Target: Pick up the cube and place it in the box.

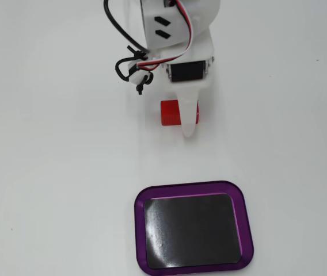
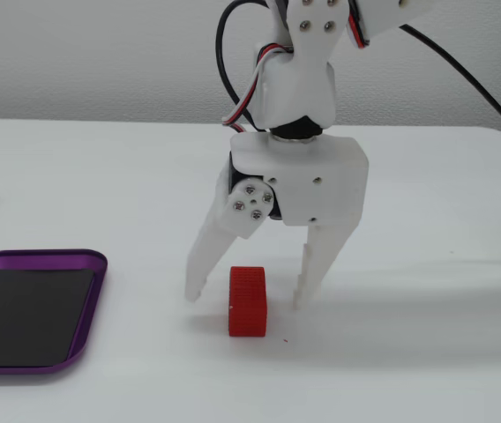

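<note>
Here, gripper astride cube, box apart, table

jaws spread, straddling cube | box left

Both fixed views are bright and evenly lit by soft, diffuse light. The white surface is close to blown out in the view from above, with little texture showing, and shadows on it are pale and soft-edged. In the side-on view a faint grey band of shadow stretches toward 3 o'clock from the end effector, and the cube throws only a slight smudge at its base. The box shows glare: a bright streak along its purple rim and hazy sheen on its glossy black bottom. Focus is sharp throughout, with no visible motion blur or bending at the edges.
</note>
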